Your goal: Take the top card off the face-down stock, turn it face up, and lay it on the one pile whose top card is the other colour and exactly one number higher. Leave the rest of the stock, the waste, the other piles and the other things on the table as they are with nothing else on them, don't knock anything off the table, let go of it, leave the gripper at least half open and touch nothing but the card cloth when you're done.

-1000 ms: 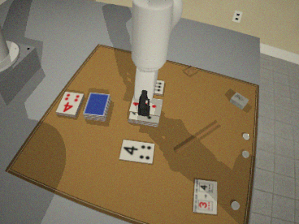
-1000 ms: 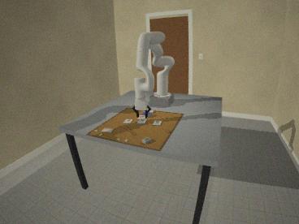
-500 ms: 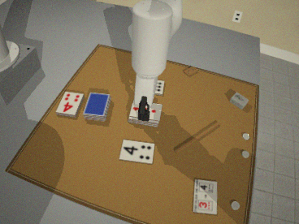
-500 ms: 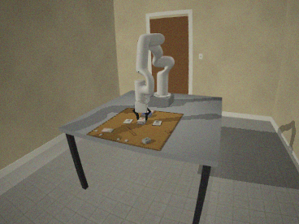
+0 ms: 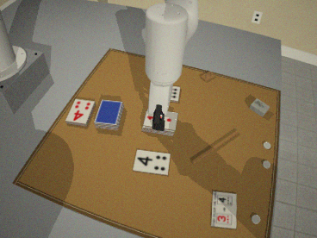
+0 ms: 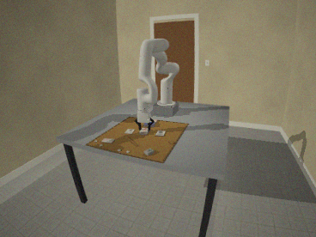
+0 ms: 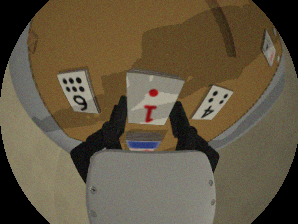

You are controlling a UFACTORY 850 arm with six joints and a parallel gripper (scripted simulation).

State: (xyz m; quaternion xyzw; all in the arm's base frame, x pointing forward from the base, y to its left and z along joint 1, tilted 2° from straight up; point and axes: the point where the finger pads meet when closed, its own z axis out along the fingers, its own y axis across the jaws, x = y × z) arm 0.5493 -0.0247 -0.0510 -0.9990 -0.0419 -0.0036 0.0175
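I see the hand (image 5: 158,117) clenched on the red 1 card (image 7: 152,98), face up btwn its fingers. Card sits directly under the wrist, low over the centre pile (image 5: 161,125) w/ red pips, mid-worktop (image 5: 56,56). Blue-backed stock (image 5: 108,113) lies toward the left edge; black 4 (image 5: 152,162) toward the near edge.

Arm (image 6: 148,73) upright over wrist, gripper (image 7: 152,117) pointing straight down, fingers clamped on a card (image 7: 153,99).
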